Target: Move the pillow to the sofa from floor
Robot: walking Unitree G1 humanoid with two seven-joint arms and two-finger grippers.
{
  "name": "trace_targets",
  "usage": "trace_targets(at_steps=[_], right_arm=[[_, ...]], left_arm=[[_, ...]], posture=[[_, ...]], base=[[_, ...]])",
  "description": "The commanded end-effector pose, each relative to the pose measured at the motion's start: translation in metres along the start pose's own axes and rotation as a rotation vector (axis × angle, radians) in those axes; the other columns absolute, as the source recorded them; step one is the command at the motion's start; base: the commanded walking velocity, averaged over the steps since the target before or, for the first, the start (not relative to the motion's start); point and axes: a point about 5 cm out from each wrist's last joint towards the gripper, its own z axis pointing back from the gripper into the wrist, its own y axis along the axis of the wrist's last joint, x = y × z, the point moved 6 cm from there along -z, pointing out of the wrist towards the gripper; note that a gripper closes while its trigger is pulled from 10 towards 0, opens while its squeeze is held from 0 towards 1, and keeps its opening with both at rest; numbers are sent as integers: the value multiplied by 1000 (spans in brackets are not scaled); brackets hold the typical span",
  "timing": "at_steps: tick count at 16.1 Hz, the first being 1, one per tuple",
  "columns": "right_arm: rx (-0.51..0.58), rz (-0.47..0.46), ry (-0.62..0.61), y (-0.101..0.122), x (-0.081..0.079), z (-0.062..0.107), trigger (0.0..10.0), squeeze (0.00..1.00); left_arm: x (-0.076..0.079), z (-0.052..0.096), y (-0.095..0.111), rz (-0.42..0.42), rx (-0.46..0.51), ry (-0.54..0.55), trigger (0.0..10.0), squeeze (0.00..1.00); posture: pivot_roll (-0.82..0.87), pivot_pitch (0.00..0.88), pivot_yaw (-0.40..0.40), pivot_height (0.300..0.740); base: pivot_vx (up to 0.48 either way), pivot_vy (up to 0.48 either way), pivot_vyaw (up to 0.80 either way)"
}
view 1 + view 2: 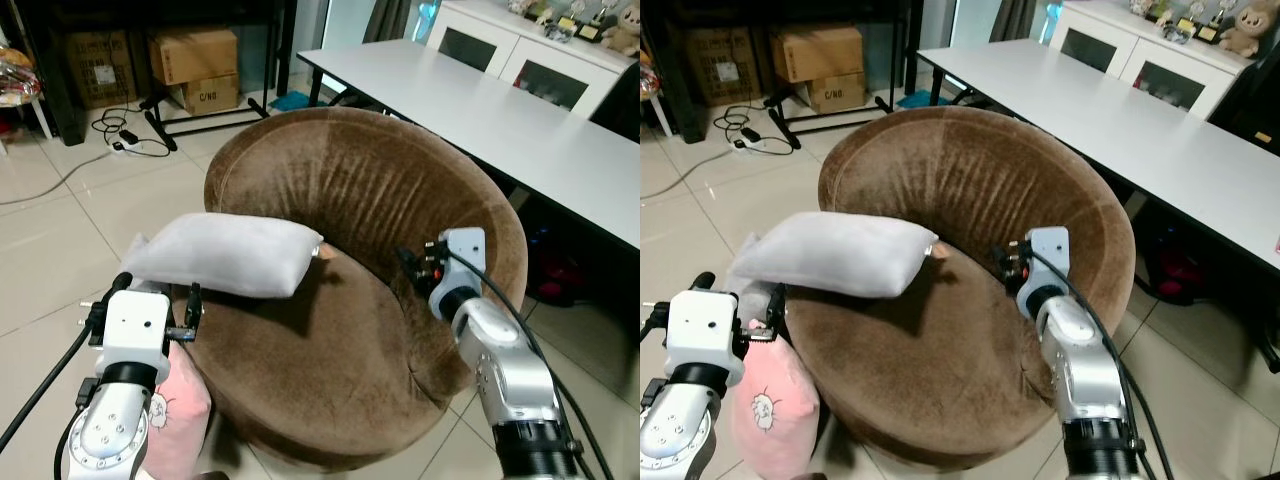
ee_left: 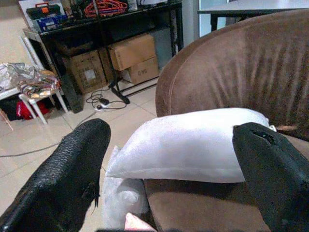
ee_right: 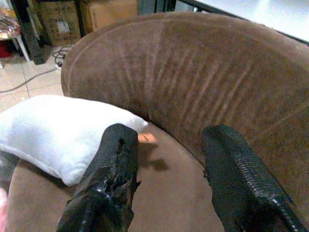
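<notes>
Nearest the robot, the left gripper (image 2: 169,159) hovers at the left front rim of the round brown sofa (image 1: 380,200), its two black fingers spread wide and holding nothing. Just beneath that arm a pink pillow (image 1: 770,400) with a small cartoon print leans on the tiled floor (image 1: 60,240) against the sofa's outer wall. The right gripper (image 3: 169,174) hangs over the right side of the seat, its fingers also parted and empty, pointing toward the backrest.

The grey pillow (image 1: 225,255) lies on the sofa's left rim, partly over the seat and partly overhanging the outer edge, its far corner close to the inside of the backrest. It sits between the left gripper's fingers in the left wrist view but apart from them. The rest of the seat cushion carries only its shadow.

Beyond the sofa on the right, a long white table (image 1: 480,110) runs back toward a white cabinet (image 1: 1160,60) with plush toys on top. At the far left, cardboard boxes (image 1: 195,65) stand under a dark shelf, with a black cable and power strip (image 1: 125,140) on the tiles before them.
</notes>
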Motion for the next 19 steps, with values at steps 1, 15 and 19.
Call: trace_targets(at_steps=[1,15,19], right_arm=[[6,7,-21,6,4,2,10000,0],[-36,138,53,18,-11,-12,10000,0],[-62,186,122,17,-20,-17,10000,0]], left_arm=[[1,1,3,4,10,2,10000,0],[-22,14,-3,-45,-3,113,10000,0],[-30,28,-9,-55,-28,169,10000,0]], posture=[[108,0,-148,740],[165,0,-239,740],[194,0,-283,740]], base=[[-274,0,0],[-17,187,0],[0,347,0]])
